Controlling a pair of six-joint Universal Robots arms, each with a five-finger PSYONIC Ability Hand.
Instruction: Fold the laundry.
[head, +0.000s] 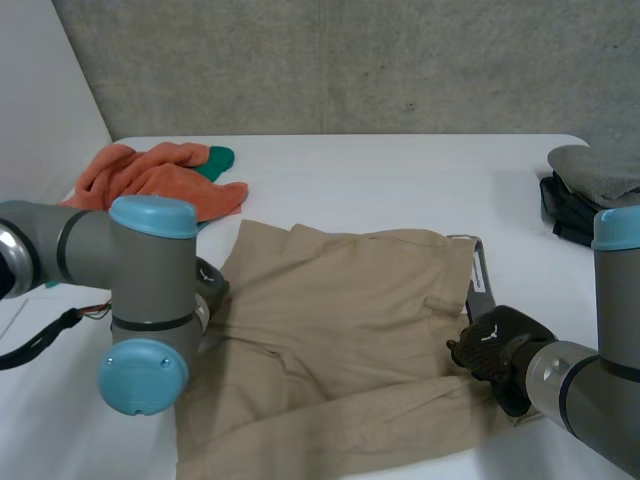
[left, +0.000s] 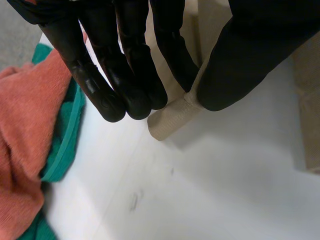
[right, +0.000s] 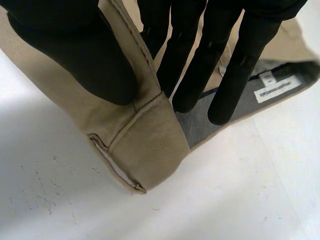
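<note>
Khaki trousers (head: 340, 320) lie spread across the white table (head: 400, 180), partly folded over themselves. My left hand (head: 207, 279) is at their left edge, behind my left arm's elbow. Its fingers and thumb (left: 125, 75) pinch a small khaki corner (left: 167, 122) just above the table. My right hand (head: 497, 345) is at the right edge, by the waistband. Thumb and fingers (right: 75, 50) pinch the khaki waistband corner (right: 150, 145), lifted slightly off the table. The grey inner lining with a white label (right: 277, 89) shows beyond the fingers.
An orange towel (head: 160, 175) with a green cloth (head: 218, 160) lies bunched at the back left, close beside my left hand (left: 25, 130). Dark and grey folded garments (head: 590, 195) sit at the right edge. A grey wall stands behind the table.
</note>
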